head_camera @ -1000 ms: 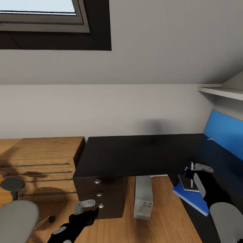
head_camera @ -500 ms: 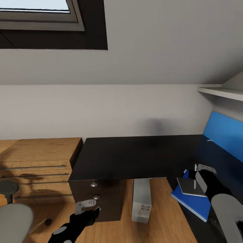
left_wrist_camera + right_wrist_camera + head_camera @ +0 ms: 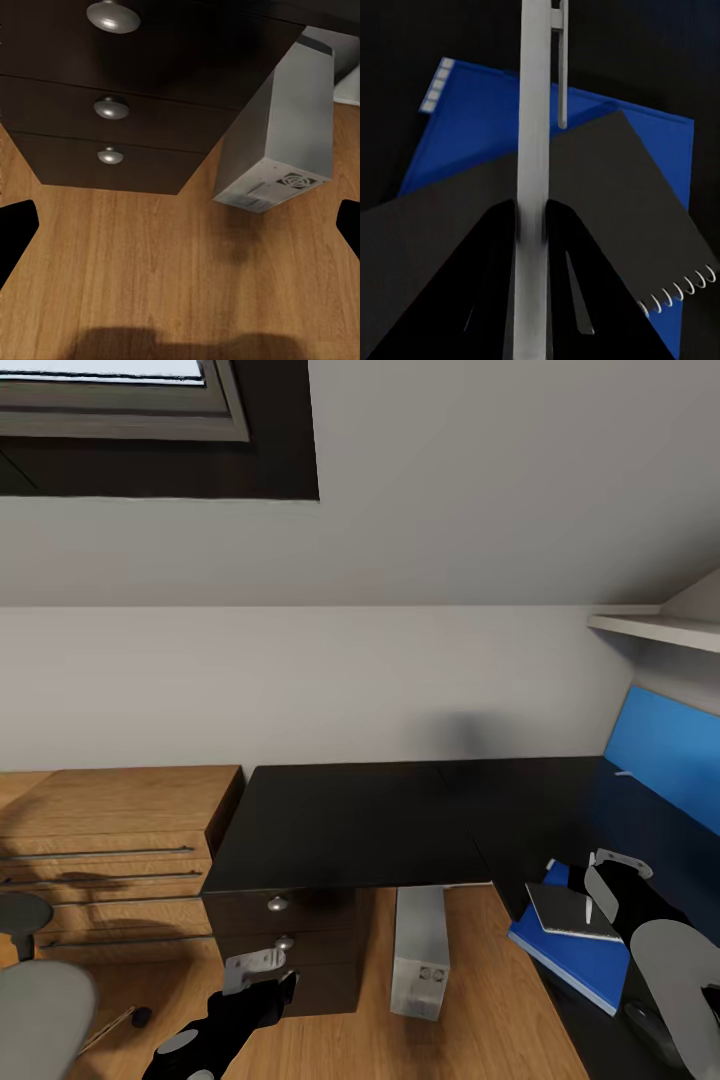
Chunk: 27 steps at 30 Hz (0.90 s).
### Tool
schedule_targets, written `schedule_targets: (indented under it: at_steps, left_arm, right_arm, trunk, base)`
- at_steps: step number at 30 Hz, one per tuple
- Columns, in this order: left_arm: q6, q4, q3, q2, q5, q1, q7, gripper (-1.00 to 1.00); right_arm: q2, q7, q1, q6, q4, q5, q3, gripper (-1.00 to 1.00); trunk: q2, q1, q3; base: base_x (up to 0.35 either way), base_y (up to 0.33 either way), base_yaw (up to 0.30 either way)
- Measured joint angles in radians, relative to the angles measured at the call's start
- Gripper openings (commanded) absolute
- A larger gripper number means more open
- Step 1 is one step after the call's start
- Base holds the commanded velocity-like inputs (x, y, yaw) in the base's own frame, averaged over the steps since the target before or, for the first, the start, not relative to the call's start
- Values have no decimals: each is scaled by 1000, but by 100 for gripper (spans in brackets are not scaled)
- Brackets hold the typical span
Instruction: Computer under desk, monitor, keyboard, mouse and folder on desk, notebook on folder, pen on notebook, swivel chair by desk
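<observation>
While the right gripper (image 3: 603, 880) pinches the white pen (image 3: 534, 150) above the dark notebook (image 3: 570, 910), that notebook lies on the blue folder (image 3: 575, 952) at the table's (image 3: 350, 825) right wing. The computer (image 3: 420, 952) stands on the floor under the table beside the drawers (image 3: 112, 90). The left gripper (image 3: 262, 968) hangs spread wide near the knobs.

Sloped grey wall, skylight (image 3: 120, 400), wooden dresser (image 3: 110, 840), wood floor (image 3: 480, 1000).

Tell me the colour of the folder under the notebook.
Bright blue; the folder shows best in the right wrist view.
</observation>
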Motion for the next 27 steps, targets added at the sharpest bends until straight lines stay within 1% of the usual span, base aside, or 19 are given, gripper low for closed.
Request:
schedule_targets:
  at_steps: [2,3,5,9,15,27]
  left_arm:
    - [0,0,0,0,0,0,9,100]
    - [0,0,-1,0,1,0,23,100]
    - [0,0,-1,0,1,0,28,100]
    - [0,0,-1,0,1,0,29,100]
    - [0,0,-1,0,1,0,30,100]
    - [1,2,-1,0,2,0,27,100]
  right_arm:
    - [0,0,0,0,0,0,0,-100]
    - [1,0,0,-1,1,0,0,-100]
    - [3,-1,0,-1,1,0,1,-100]
    - [4,-1,0,-1,2,1,1,-100]
    - [5,0,0,-1,2,1,1,-100]
    - [8,0,0,-6,-3,2,3,-100]
  trunk:
    - [-14,8,-6]
    - [-21,12,-9]
    - [-35,19,-16]
    - [-63,35,-28]
    - [-105,58,-47]
    - [-105,58,-47]
  base:
    - [0,0,0]
    - [0,0,0]
    - [0,0,0]
    - [-7,0,0]
    - [-94,0,0]
    - [-3,0,0]
